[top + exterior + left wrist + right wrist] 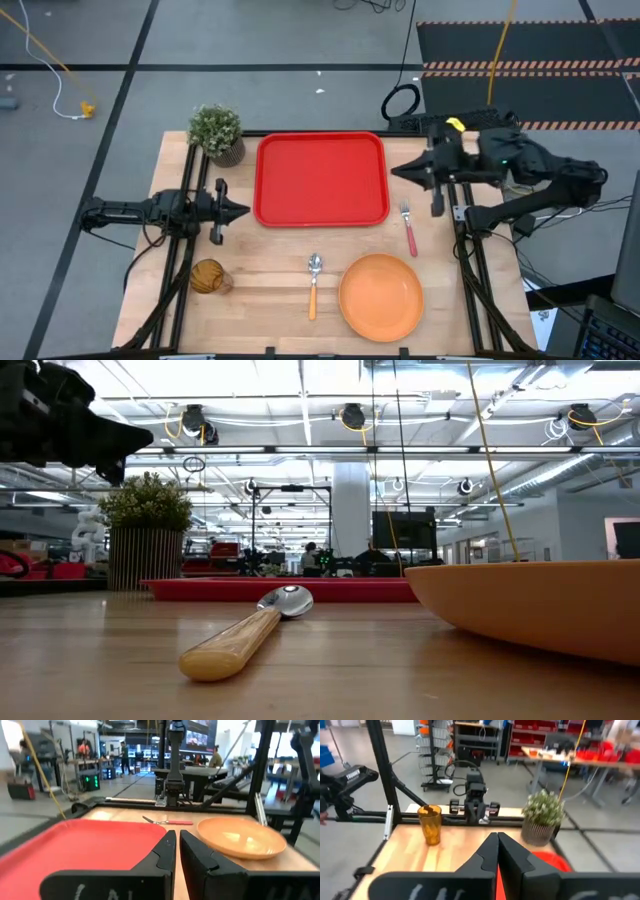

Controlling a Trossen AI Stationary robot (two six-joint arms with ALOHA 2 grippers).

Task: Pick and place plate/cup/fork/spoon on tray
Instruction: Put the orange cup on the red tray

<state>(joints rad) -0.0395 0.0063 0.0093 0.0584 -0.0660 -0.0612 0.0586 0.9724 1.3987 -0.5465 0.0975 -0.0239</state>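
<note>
The red tray [321, 180] lies at the table's far middle. The orange plate [381, 296] rests on the table near the front right. The spoon [313, 285] lies left of the plate, its silver bowl toward the tray. The fork [409, 229] lies right of the tray, tines toward the far edge. The amber cup [207, 276] stands at the front left. My left gripper [243, 211] hovers left of the tray, shut and empty. My right gripper [397, 171] hovers at the tray's right edge, shut and empty.
A potted green plant [217, 133] stands at the table's far left corner, beside the tray. Bare wooden tabletop [270, 310] lies between the cup and the spoon. Black frame rails [470, 270] run along both table sides.
</note>
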